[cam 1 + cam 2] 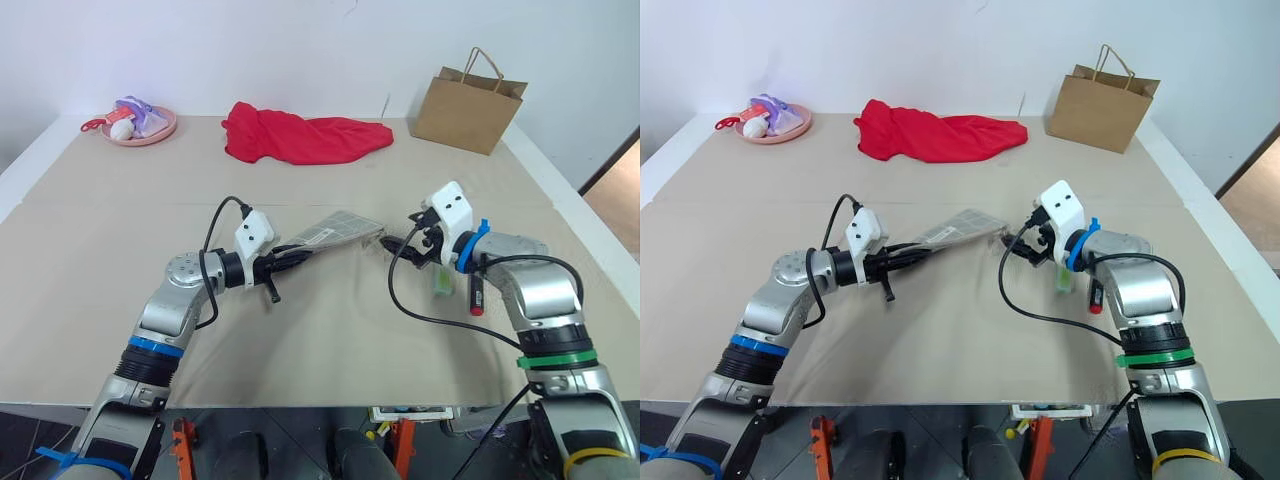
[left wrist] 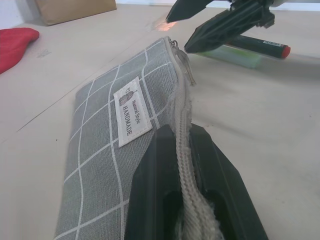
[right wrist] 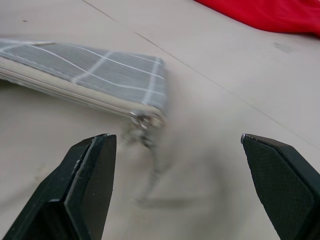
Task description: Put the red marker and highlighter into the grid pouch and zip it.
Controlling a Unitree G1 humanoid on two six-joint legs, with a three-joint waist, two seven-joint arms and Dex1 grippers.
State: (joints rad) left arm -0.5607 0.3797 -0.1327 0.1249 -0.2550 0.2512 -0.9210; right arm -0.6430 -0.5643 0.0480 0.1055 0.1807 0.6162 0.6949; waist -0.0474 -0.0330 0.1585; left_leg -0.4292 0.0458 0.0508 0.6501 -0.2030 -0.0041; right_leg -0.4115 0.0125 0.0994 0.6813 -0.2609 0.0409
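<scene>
Left arm reaching level toward the right, left end effector [image 1: 300, 253] clenched on the zipper edge of the grid pouch [image 1: 335, 232] – lifted off the bench [image 1: 100, 260], right end effector [image 3: 182, 175] spread wide just before the pouch's zipper-pull end, angled slightly down – highlighter [image 1: 441, 281] and red marker [image 1: 477, 295] lying beside its wrist.

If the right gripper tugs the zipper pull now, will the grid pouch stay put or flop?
The grid pouch is thin fabric, so it will probably sag or twist. The left gripper pinches only one end, likely steadying it.
</scene>
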